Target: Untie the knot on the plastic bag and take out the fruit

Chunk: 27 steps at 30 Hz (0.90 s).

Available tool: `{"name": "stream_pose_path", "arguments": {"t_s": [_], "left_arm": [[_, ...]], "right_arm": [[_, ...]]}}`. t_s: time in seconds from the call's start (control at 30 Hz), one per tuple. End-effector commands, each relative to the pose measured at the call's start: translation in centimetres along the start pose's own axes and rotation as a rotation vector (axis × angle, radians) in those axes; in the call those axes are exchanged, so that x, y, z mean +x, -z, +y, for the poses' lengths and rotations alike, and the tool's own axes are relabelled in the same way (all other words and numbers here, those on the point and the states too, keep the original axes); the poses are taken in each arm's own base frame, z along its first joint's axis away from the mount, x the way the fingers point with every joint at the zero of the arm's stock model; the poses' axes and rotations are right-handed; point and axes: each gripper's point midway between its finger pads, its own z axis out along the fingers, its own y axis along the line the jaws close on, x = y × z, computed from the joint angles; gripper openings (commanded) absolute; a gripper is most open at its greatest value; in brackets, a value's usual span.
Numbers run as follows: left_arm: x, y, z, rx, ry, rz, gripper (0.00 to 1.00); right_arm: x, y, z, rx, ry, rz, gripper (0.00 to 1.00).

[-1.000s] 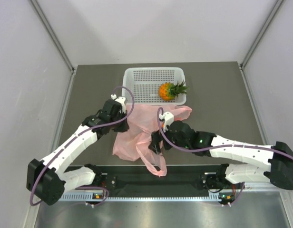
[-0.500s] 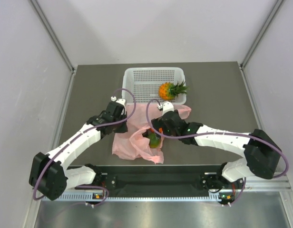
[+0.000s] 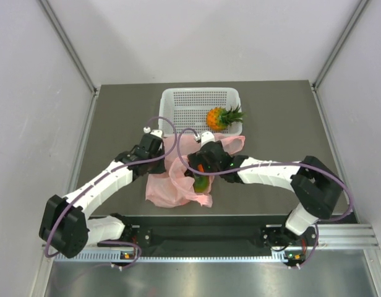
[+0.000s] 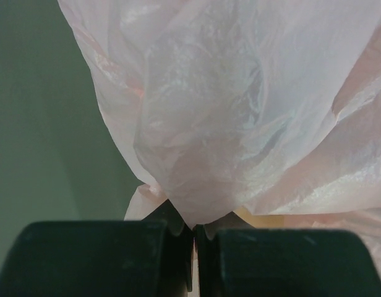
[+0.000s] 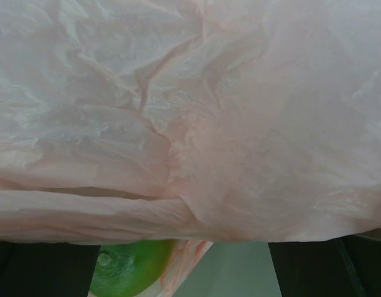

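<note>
Evidently the plastic bag (image 3: 169, 189) lies slack on the table (image 3: 283, 124), just before the basket (image 3: 184, 99), mouth agape with no knot showing, so untying looks done. A pineapple (image 3: 220, 117) sits in the basket; a green fruit (image 5: 132, 266) is left inside. The left gripper (image 4: 193, 238) pinches bag film; the right gripper (image 5: 190, 272) stands spread, empty. No writing is legible

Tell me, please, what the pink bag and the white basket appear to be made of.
The plastic bag looks like thin plastic film, translucent salmon pink with a slight sheen: it crinkles finely and light passes through it. The basket is probably rigid moulded plastic, white and matte, with regular rows of small holes.
</note>
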Motion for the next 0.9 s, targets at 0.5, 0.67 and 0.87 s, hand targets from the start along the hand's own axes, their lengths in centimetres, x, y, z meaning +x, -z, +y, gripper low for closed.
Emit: {"name": "stream_pose_path", "arguments": {"t_s": [0.5,0.67,0.87], "left_arm": [[-0.9,-0.6,-0.7,0.035,0.036,-0.065,0.0],[-1.0,-0.4,-0.3,0.019,0.034,-0.073,0.0],[-1.6,0.1,-0.1,0.012,0.052,-0.093,0.0]], "right_arm": [[-1.4,-3.9,-1.1,0.014,-0.067,-0.07,0.78],[-2.5,-0.8,-1.0,-0.045,-0.064,-0.095,0.51],[-2.0,5.4,0.1,-0.224,-0.066,-0.051,0.18]]}}
